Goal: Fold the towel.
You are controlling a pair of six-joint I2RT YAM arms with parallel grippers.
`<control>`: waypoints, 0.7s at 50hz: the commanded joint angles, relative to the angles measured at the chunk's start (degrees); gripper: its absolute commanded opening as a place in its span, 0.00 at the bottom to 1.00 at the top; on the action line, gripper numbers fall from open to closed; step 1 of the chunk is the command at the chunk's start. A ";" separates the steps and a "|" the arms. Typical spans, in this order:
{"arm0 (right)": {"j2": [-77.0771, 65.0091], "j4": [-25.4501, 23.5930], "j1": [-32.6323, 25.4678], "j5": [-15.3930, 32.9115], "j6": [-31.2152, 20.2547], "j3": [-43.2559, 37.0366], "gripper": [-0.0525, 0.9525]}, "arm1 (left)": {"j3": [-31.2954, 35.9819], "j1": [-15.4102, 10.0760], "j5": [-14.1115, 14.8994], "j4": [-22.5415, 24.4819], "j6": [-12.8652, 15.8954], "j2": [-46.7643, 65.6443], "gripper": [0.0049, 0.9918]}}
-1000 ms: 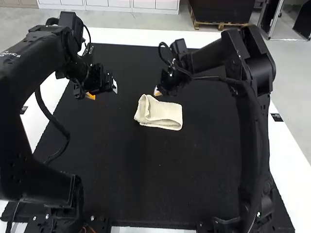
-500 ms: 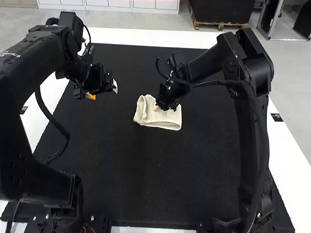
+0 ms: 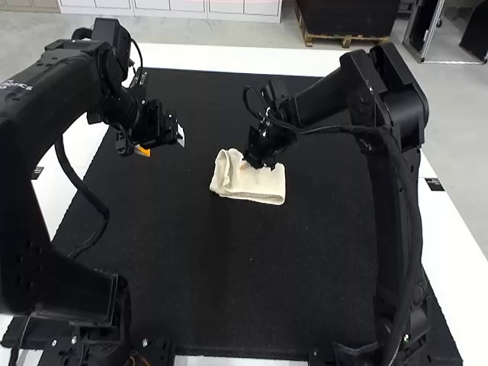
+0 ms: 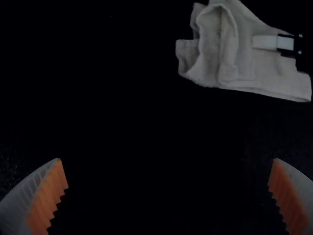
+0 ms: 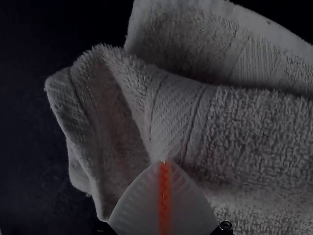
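So on that big black mat (image 3: 229, 290) the towel (image 3: 263, 185) sits mid-mat, roughly folded, left end bunchy, probably wanting a gentle tidy-up next, right gripper (image 5: 165, 162) closed against it (can't tell if cloth's pinched), left gripper (image 4: 167, 159) wide open, mat edges well away.

black mat (image 3: 244, 282): spread flat | white table (image 3: 446, 267): beneath mat | dark label (image 3: 36, 173): left border | second label (image 3: 434, 184): right border
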 commanded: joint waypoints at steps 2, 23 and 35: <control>0.32 0.08 -0.03 -0.77 -0.08 2.68 0.03 | 1.63 0.19 0.73 0.11 -0.25 -2.02 0.98; -0.47 -0.45 3.40 -1.04 0.01 0.30 0.03 | 1.71 0.19 0.73 0.11 -0.25 -2.28 0.98; -0.91 -0.36 4.98 -1.04 0.10 -1.28 0.03 | 1.71 0.10 0.81 0.11 -0.34 -2.28 0.98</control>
